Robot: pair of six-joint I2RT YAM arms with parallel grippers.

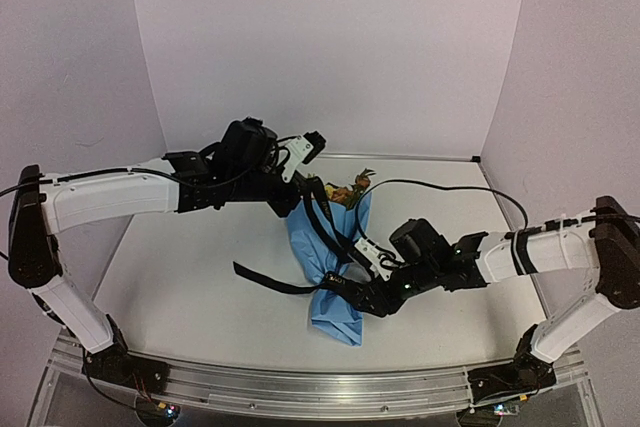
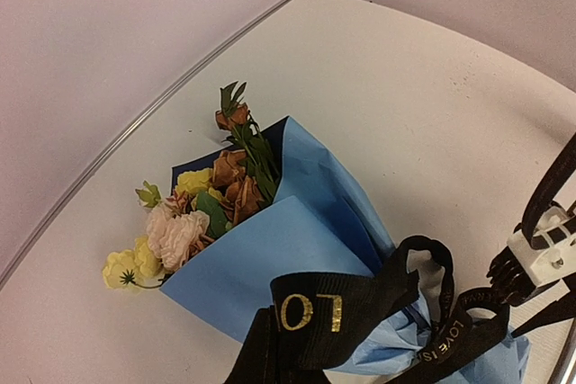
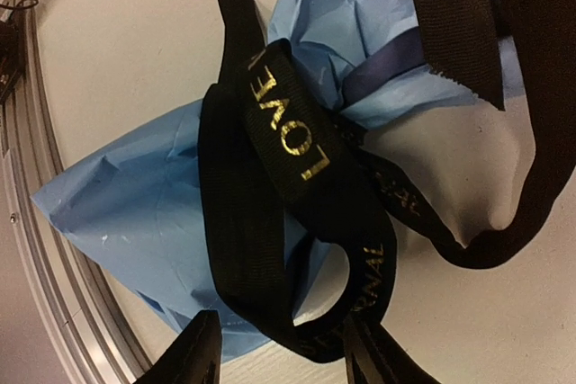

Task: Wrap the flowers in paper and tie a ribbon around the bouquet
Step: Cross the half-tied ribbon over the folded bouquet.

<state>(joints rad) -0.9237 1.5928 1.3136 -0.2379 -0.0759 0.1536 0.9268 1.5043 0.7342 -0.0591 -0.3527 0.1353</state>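
Left gripper (image 1: 296,195) with jaws pressed together, clamped on the ribbon (image 1: 335,229) just above the flower end of the bouquet (image 1: 328,272), out past the middle of the table (image 1: 190,267). Own fingers partly hidden in the left wrist view behind the broad black band with gold letters, rising to the bottom edge.

Right gripper (image 1: 366,292) low beside the narrow half of the bouquet, jaws apart, clamped on nothing. In the right wrist view, two dark fingertips (image 3: 193,352) at the bottom edge with a loop of ribbon lying between them; touching or not, impossible to tell.

Bouquet flat on the table between the two grippers, wide end pointing away from the robot, narrow end toward the near rail (image 1: 300,382). Light-blue paper (image 2: 261,258) rolled in a cone round the flowers (image 2: 202,209), creased and bunched at the waist. Yellow, pale pink and orange-brown blooms showing beyond the wide rim, one brown bud on a leafy stem out past the rest.

Ribbon wound round the waist of the cone and crossed over itself, several loose loops standing up off the paper. Strands stretched from the waist up to the left gripper. One free tail trailing across the table to the left of the bouquet.
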